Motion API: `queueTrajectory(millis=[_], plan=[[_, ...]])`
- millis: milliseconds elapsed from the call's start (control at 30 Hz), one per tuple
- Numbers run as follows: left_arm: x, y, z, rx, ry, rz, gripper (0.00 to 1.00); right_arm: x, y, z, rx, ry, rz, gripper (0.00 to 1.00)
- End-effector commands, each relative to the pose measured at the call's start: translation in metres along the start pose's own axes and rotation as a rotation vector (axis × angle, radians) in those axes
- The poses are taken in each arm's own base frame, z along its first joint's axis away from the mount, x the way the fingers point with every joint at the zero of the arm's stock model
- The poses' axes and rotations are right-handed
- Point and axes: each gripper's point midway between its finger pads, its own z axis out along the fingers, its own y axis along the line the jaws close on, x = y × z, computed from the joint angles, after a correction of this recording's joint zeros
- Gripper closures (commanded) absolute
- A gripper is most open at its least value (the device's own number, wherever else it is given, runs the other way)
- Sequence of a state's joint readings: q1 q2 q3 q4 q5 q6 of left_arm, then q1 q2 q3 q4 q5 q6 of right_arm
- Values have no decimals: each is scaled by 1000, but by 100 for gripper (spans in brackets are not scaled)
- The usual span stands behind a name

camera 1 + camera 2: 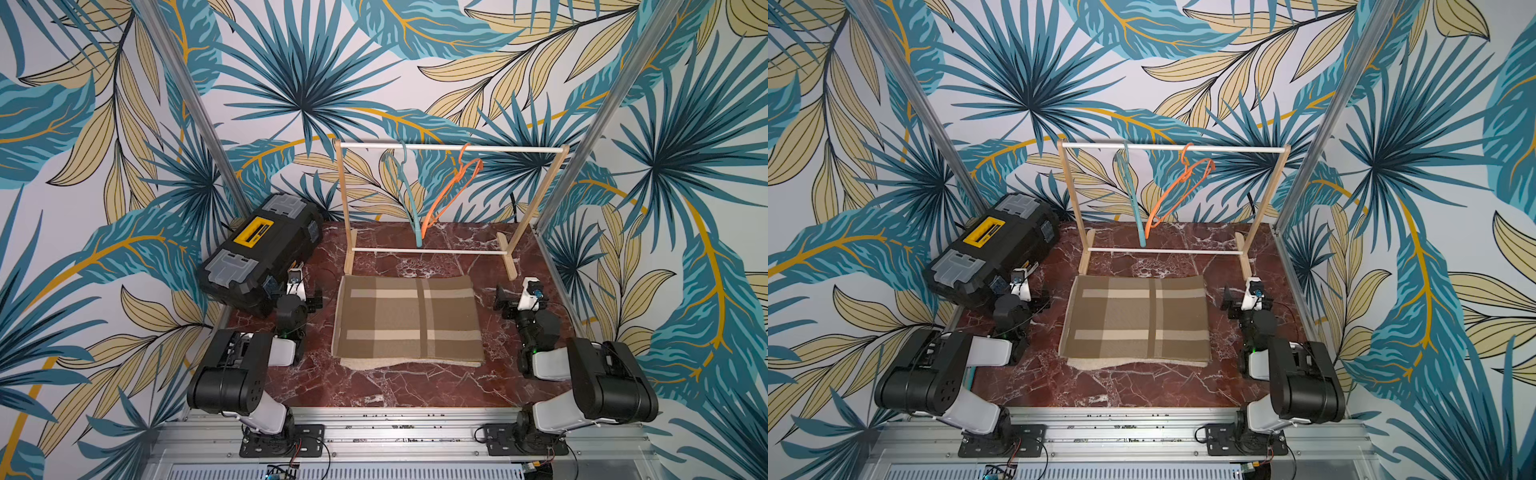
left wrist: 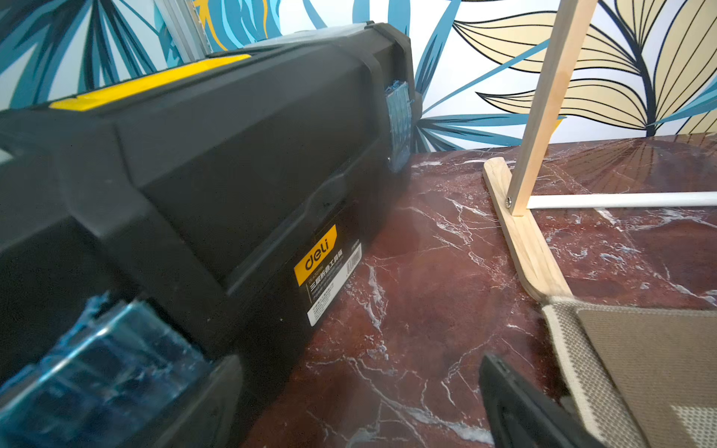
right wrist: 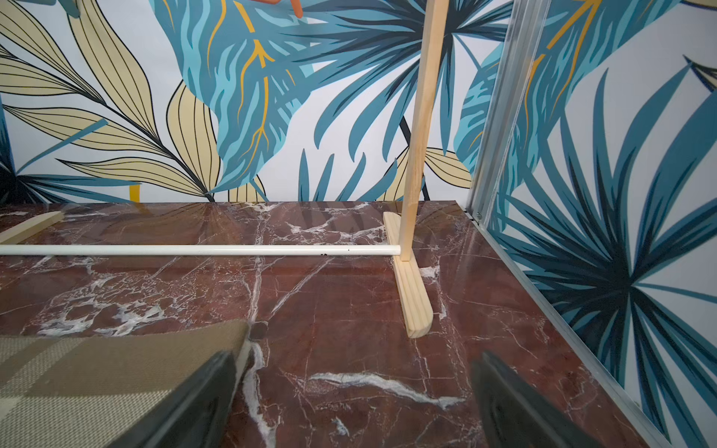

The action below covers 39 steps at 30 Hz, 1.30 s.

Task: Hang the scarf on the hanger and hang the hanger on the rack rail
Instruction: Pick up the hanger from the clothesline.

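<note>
Centrally, scarf (image 1: 409,320) flat beside rack (image 1: 515,148)

A black toolbox (image 2: 217,166) with a yellow label (image 2: 315,254) sits on the red marble table (image 2: 426,271); the wooden rack foot (image 2: 520,240) stands nearby; the scarf (image 2: 640,357) corner meets that foot; a gripper finger (image 2: 516,407) hangs beside it.

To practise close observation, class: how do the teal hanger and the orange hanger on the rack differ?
Colour: the teal hanger is blue-green, the orange hanger orange. Build: the teal hanger looks thicker, the orange hanger thin. Pose: the teal hanger's low end reaches close to the bottom bar; the orange hanger's ends higher. Both hang bare from the top rail.
</note>
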<state>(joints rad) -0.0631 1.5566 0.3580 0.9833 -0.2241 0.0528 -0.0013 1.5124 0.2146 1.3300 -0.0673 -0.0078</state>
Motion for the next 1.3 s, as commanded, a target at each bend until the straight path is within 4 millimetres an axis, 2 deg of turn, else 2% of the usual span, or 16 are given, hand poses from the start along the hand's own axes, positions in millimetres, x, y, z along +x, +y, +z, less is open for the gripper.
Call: queueTrajectory(millis=[0,800,900,967,1033,1067,1133,1167,1267], plan=[[-1,-1,0,1,-11,-6,0,0,-4,2,16,-2,8,1],[-1,1,-1,-9,-14,-12,0,0,-5,2,20,-2,10,1],[-5,-5,-2,19,-20,6,0,-8,-15,9,84,13,28,1],[-16,-4,-7,13,-35,10,0,-9,-30,24,170,119,70,1],[-29,-12,-15,35,-31,46,0,-13,-28,33,161,195,111,1],[-49,-16,-23,42,-43,66,0,-19,-21,34,129,219,152,1],[-75,-16,-33,56,-49,8,0,-22,-14,33,103,276,235,1],[-95,-16,-40,71,-71,-39,0,-23,-11,34,96,311,257,1],[-138,-34,-53,135,-26,-100,0,-21,-13,29,156,415,306,1]])
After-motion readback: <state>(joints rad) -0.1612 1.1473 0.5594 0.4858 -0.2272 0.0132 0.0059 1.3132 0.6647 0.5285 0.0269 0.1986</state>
